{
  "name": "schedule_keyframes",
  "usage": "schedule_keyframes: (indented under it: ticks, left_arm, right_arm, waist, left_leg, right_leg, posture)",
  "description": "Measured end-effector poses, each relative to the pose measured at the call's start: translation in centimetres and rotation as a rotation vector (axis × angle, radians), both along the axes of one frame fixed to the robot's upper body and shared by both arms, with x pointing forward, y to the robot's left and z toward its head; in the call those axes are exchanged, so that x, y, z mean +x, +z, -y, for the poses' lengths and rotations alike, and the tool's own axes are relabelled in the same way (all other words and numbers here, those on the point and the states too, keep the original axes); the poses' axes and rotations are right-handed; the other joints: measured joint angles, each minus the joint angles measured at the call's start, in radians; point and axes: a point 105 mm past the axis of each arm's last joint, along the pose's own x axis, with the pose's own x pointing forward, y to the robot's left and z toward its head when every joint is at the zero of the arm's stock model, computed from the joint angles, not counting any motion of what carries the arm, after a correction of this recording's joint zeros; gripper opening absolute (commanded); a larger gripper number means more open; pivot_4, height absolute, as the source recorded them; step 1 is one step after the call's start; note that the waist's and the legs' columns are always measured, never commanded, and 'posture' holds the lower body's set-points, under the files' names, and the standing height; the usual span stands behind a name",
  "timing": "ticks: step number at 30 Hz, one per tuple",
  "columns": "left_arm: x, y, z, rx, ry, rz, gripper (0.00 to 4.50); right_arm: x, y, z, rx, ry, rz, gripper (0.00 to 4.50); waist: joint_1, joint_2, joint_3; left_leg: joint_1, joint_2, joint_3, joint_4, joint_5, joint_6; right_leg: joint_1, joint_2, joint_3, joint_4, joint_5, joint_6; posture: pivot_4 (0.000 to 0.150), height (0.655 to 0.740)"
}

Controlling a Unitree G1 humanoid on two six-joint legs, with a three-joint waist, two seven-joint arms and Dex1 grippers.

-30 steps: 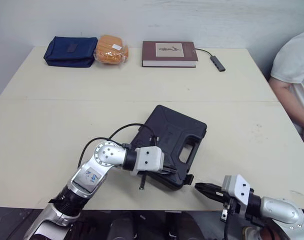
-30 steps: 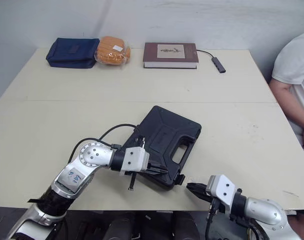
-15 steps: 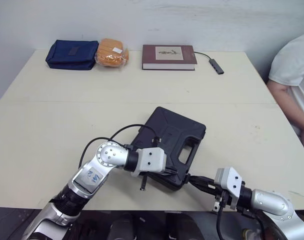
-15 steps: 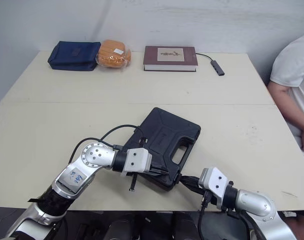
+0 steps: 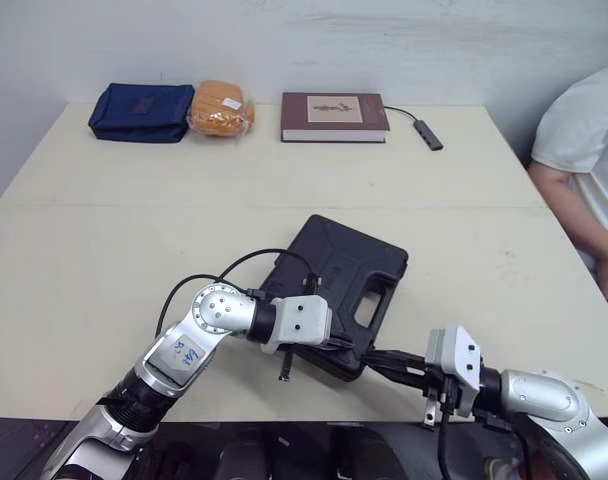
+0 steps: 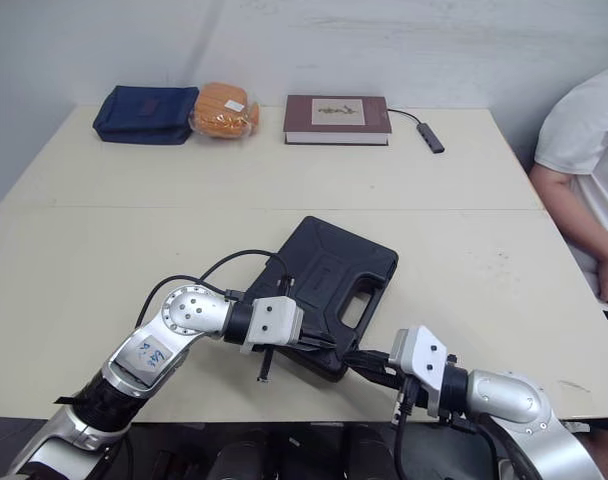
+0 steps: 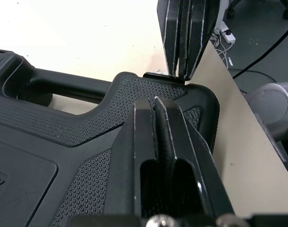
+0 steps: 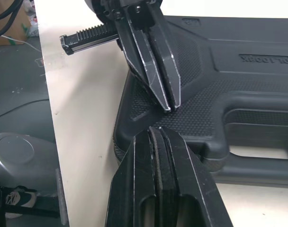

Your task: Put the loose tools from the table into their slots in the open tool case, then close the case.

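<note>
Fingers of the left gripper (image 5: 350, 346) are pressed together with nothing between them. Their tips rest on the textured lid of the tool case (image 5: 346, 262), close to its near corner. The fingers of the right gripper (image 5: 370, 358) are likewise pressed together and empty. Their tips meet the rim of the same near corner from the robot's right. In the left wrist view the two sets of tips point at each other across that corner, just apart.

The tool case lies flat on the table (image 5: 94, 260), near the front edge and between the two arms. Its long axis runs from the near edge away from the robot, leaning to the right. The handle (image 5: 376, 305) side faces the robot's right.

The case lid is down, so its contents cannot be seen.

At the far edge of the table lie a blue pouch (image 5: 141, 105), an orange bundle (image 5: 222, 106), a book (image 5: 334, 112) and a small cabled adapter (image 5: 431, 132). A person (image 5: 584, 160) sits at the right side.
</note>
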Motion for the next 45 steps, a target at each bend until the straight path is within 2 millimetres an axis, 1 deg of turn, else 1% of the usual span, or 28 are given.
schedule_keyframes:
  ticks: [6, 11, 17, 20, 22, 29, 32, 35, 40, 45]
  left_arm:
    - [0.0, 0.0, 0.0, 0.0, 0.001, 0.0, 0.09]
    - [0.0, 0.0, 0.0, 0.0, 0.003, 0.0, 0.09]
    - [0.0, -0.1, 0.0, -0.001, 0.005, 0.0, 0.09]
    - [0.0, -0.1, 0.0, 0.0, 0.005, 0.0, 0.09]
    - [0.0, -0.1, 0.0, 0.001, 0.005, 0.0, 0.09]
    - [0.1, -0.1, -0.1, 0.007, 0.006, 0.002, 0.09]
    - [0.1, -0.2, -0.3, 0.015, 0.009, 0.002, 0.09]
    - [0.1, -0.3, -0.3, 0.019, 0.01, 0.0, 0.09]
    - [0.2, -0.3, -0.4, 0.02, 0.016, 0.001, 0.09]
    - [0.6, -0.1, -0.5, -0.043, 0.013, 0.019, 0.09]
  right_arm:
    - [0.1, -0.1, 0.0, 0.002, -0.002, 0.003, 0.0]
    - [-0.2, -0.1, 1.8, -0.028, -0.036, -0.025, 0.0]
    - [-0.4, -0.2, 2.2, -0.02, -0.046, -0.046, 0.0]
    - [-0.1, -1.0, 2.4, -0.047, -0.056, -0.055, 0.0]
    - [0.8, -1.5, 2.0, -0.038, -0.075, -0.05, 0.0]
    - [1.1, -1.9, 1.7, -0.043, -0.059, -0.047, 0.0]
    - [1.4, -2.1, 1.4, -0.037, -0.05, -0.051, 0.0]
    - [1.4, -2.0, 1.2, -0.037, -0.04, -0.052, 0.0]
    - [1.4, -1.9, 1.0, -0.039, -0.04, -0.076, 0.0]
    - [0.9, -1.2, 1.5, -0.045, -0.027, -0.068, 0.0]
  waist:
    - [0.0, 0.0, 0.0]
    - [0.004, 0.0, -0.001]
    - [0.008, 0.0, -0.001]
    - [0.009, -0.001, -0.002]
    - [0.009, -0.001, -0.003]
    - [0.009, 0.001, -0.004]
    - [0.002, 0.0, -0.004]
    - [-0.005, 0.0, -0.004]
    - [-0.007, 0.0, -0.004]
    - [-0.004, 0.002, -0.004]
  left_leg:
    - [0.0, 0.0, 0.0, 0.0, 0.0, 0.0]
    - [0.0, 0.0, 0.0, 0.0, 0.0, 0.0]
    - [0.0, 0.0, 0.0, 0.0, 0.0, 0.0]
    - [0.0, 0.0, 0.0, 0.0, 0.0, 0.0]
    - [0.001, 0.0, 0.0, 0.0, 0.0, 0.0]
    - [0.001, 0.0, 0.0, 0.0, 0.0, 0.0]
    - [0.009, 0.0, 0.0, -0.002, -0.001, -0.001]
    - [0.014, 0.001, -0.001, -0.006, -0.004, -0.007]
    - [0.015, 0.001, -0.003, -0.006, -0.004, -0.006]
    - [0.014, 0.001, -0.003, -0.006, -0.004, -0.007]
  right_leg:
    - [0.0, 0.0, 0.0, 0.0, 0.0, 0.0]
    - [0.0, 0.0, 0.0, 0.0, 0.0, 0.0]
    - [0.0, 0.0, 0.0, 0.0, 0.0, 0.0]
    - [0.0, 0.0, 0.0, 0.0, 0.0, 0.0]
    - [0.0, 0.0, 0.0, 0.0, 0.0, -0.001]
    - [0.001, 0.0, 0.0, 0.0, 0.0, -0.001]
    - [0.007, 0.0, 0.0, -0.001, -0.001, -0.002]
    - [0.012, 0.0, 0.0, -0.002, -0.002, -0.004]
    - [0.011, 0.002, 0.001, -0.002, -0.003, -0.005]
    - [0.011, 0.002, 0.001, -0.002, -0.003, -0.005]
  posture:
    - [0.15, 0.74]
    - [0.15, 0.74]
    - [0.15, 0.74]
    - [0.15, 0.74]
    - [0.15, 0.74]
    - [0.15, 0.74]
    - [0.15, 0.74]
    - [0.15, 0.74]
    - [0.15, 0.74]
    - [0.15, 0.74]
